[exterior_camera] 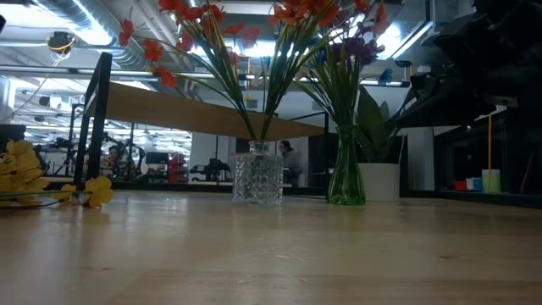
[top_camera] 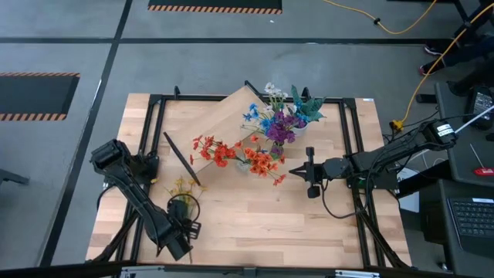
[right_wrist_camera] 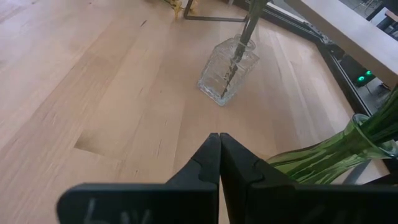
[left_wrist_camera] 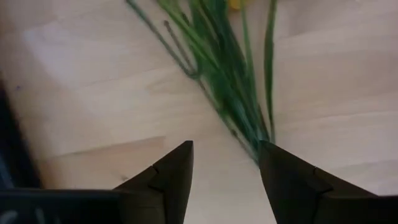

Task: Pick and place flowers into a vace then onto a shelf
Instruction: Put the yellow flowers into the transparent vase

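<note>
Glass catches our eye first: a clear, faceted cut-glass vase (exterior_camera: pixel 257 178) stands on the wood-plank tabletop (top_camera: pixel 255 216) holding the orange-red flowers on thin green stems (top_camera: pixel 243 154), which fan out wide above its rim. Just beside it we see a green glass vase (exterior_camera: pixel 345 174) with the purple and blue flowers (top_camera: pixel 276 122), and behind that a white pot (exterior_camera: pixel 378 180) with a green plant. Both vases stand on the tabletop in front of the light-wood shelf on black legs (top_camera: pixel 231 123). We find the yellow flowers (top_camera: pixel 184 186) lying flat on the tabletop, stems bunched toward the left gripper (left_wrist_camera: pixel 225 163), whose fingers are spread apart around the stem ends, gripping nothing. We see the right gripper (right_wrist_camera: pixel 219 155) pressed together near the faceted vase, empty.
</note>
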Available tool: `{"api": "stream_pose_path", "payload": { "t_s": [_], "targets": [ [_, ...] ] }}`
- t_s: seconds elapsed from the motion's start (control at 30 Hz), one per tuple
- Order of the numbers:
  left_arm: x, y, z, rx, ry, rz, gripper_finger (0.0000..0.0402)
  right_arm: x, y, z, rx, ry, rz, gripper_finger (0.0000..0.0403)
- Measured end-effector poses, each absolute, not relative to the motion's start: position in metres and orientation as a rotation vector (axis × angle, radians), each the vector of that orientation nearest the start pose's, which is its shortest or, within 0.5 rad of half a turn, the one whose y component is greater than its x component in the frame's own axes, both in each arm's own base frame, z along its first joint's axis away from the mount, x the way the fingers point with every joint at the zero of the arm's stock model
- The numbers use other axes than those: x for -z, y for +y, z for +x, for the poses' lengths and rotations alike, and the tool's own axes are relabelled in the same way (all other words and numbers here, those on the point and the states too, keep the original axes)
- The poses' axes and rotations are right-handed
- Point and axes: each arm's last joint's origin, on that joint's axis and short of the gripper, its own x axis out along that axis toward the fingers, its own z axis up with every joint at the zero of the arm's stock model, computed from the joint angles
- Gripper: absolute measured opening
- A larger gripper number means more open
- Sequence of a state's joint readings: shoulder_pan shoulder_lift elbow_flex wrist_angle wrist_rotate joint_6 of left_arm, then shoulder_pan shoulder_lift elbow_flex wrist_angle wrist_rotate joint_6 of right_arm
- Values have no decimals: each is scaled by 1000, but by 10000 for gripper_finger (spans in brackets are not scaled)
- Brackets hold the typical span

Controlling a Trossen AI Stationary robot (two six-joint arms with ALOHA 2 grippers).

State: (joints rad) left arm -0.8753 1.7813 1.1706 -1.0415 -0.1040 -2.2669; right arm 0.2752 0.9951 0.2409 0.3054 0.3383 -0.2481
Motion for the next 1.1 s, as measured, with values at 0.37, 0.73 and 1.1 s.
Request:
{"api": "stream_pose_path", "payload": {
  "t_s": [0.37,0.73,1.1],
  "targets": [
    [-152,-229,198,-1073,1108,-1013,173,-160,40,177,9,434,-380,7],
    [-131,-232,200,-1122,1101,-948,173,-160,40,177,9,434,-380,7],
    [-131,-230,199,-1141,1075,-922,173,-160,40,177,9,434,-380,7]
  ]
}}
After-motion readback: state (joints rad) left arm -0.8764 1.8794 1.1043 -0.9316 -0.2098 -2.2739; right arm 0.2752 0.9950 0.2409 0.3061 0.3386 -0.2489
